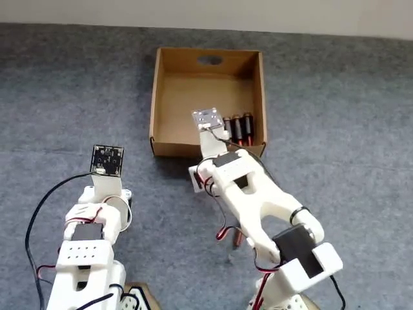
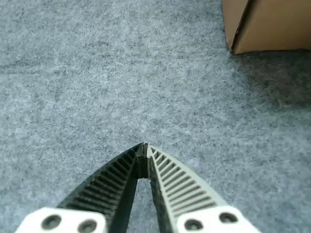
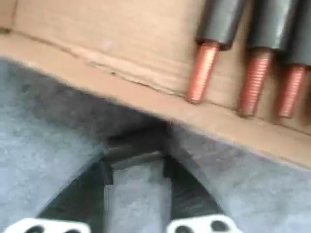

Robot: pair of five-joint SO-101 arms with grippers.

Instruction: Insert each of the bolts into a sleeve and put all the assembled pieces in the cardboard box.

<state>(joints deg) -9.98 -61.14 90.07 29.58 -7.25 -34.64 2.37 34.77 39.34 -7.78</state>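
Note:
The cardboard box (image 1: 155, 103) stands at the back centre of the grey carpet. Three assembled pieces (image 1: 238, 129), dark sleeves with copper bolts (image 3: 201, 70) poking out, lie side by side in its front right corner. My right gripper (image 3: 137, 162) hangs just outside the box's front wall (image 3: 146, 97) and is shut on a dark sleeve (image 3: 136, 143), held crosswise at its fingertips; any bolt in it is hidden. My left gripper (image 2: 145, 148) is shut with nothing in it, low over bare carpet to the left of the box corner (image 2: 262, 24).
The right arm (image 1: 258, 194) stretches from the front edge toward the box. The left arm (image 1: 90, 232) stays at the front left. A thin reddish-brown piece (image 1: 237, 240) lies beneath the right arm; I cannot tell whether it is a bolt.

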